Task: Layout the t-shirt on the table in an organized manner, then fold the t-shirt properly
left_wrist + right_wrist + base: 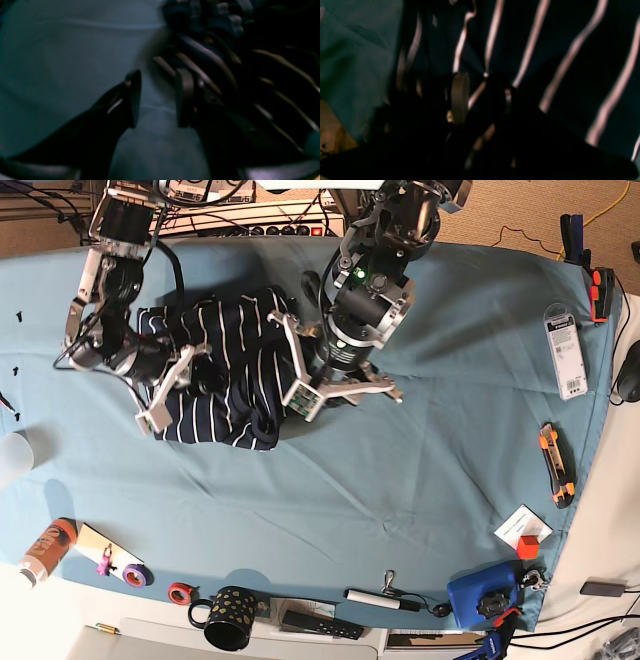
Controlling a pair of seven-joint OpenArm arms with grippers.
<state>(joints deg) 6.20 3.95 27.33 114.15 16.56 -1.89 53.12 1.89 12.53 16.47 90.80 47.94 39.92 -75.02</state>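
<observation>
Two arms work over the table (420, 470), whose teal-blue cloth fills most of the base view, with white edges along the near side and a wooden floor beyond the far edge. We see the t-shirt (222, 370) bunched on the cloth's far left part, stripes showing. Clutter lines the near and right borders: a black dotted mug (226, 619), a marker (382, 599), tape rolls (133, 574), an orange utility knife (556, 464), a blue device (483, 597) and a white card (523, 527). The left gripper (158, 98) stands with a clear gap between its jaws over bare cloth, its right finger overlapping the shirt's edge in view but well above the table. The right gripper (482, 97) hangs over striped fabric, jaws apart; both wrist views are dark and blurred, so we cannot tell whether fabric is pinched there.
</observation>
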